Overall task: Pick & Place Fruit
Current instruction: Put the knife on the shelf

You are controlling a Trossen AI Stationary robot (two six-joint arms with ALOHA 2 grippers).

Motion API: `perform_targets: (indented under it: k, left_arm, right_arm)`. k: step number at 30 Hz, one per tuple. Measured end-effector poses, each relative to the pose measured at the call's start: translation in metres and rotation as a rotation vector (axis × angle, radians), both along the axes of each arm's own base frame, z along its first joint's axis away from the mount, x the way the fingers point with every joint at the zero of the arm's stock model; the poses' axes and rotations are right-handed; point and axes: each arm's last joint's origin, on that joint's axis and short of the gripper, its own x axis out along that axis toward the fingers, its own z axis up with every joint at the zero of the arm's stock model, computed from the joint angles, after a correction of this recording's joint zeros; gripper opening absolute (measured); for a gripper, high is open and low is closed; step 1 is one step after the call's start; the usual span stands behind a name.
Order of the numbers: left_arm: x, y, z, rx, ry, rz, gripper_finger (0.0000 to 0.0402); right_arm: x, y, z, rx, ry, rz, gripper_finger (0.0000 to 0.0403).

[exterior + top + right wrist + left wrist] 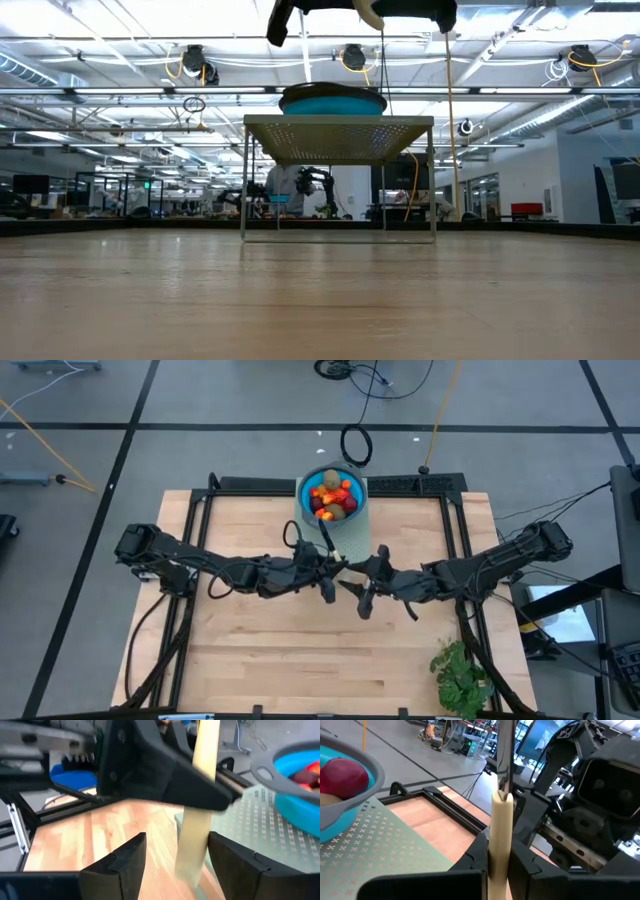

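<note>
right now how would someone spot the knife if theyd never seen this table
Start at the blue bowl of fruit, on the raised perforated stand at the table's far edge. Just in front of it the two arms meet mid-table, and the knife is there, clamped in the left gripper with the open right gripper facing it. It is the only long, cream-handled stick among round, colourful pieces.

Overall light: bright, even, diffuse.
Source: ceiling strip lights [120, 60] across the hall, low view, from 12 o'clock.
Shadows: soft, faint on the wooden surface [300, 650] under the arms.
Glare: mild sheen on the near boards in the low view.
Blur: cream knife [197, 815] smeared in the right wrist view; dark arm ahead soft.
Focus: left wrist view sharp nearby, background hazy.
</note>
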Motion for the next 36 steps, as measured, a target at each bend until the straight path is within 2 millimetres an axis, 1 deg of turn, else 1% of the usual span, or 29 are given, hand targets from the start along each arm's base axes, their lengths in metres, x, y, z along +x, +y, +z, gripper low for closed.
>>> perform_targets:
  k: [7, 12, 15, 19, 24, 28, 32, 36]
  left_arm:
    - [0.000, 0.001, 0.000, 0.011, 0.003, 0.015, 0.0025]
    - [0.000, 0.002, 0.000, 0.014, 0.007, 0.010, 0.0025]
    - [-0.004, 0.003, 0.003, 0.024, 0.026, 0.016, 0.0025]
    - [-0.013, 0.007, 0.012, 0.029, 0.040, 0.034, 0.0025]
    - [-0.026, 0.007, 0.021, 0.025, 0.083, -0.003, 0.0025]
    - [-0.035, 0.008, 0.025, 0.010, 0.114, -0.029, 0.0025]
    - [-0.041, 0.008, 0.029, -0.015, 0.132, -0.087, 0.0025]
    - [-0.045, 0.008, 0.030, -0.049, 0.157, -0.154, 0.0025]
  right_arm:
    - [-0.003, 0.000, -0.007, 0.034, 0.059, -0.014, 0.0200]
    - [-0.005, 0.004, -0.008, 0.035, 0.068, -0.003, 0.0199]
    - [-0.007, 0.009, -0.009, 0.033, 0.081, 0.017, 0.0195]
    - [-0.011, 0.016, -0.012, 0.026, 0.120, 0.058, 0.0190]
    - [-0.015, 0.022, -0.013, 0.010, 0.135, 0.067, 0.0183]
    - [-0.019, 0.024, -0.018, 0.003, 0.190, 0.070, 0.0173]
    - [-0.025, 0.024, -0.026, 0.021, 0.268, 0.043, 0.0158]
    - [-0.031, 0.026, -0.031, 0.039, 0.319, 0.026, 0.0133]
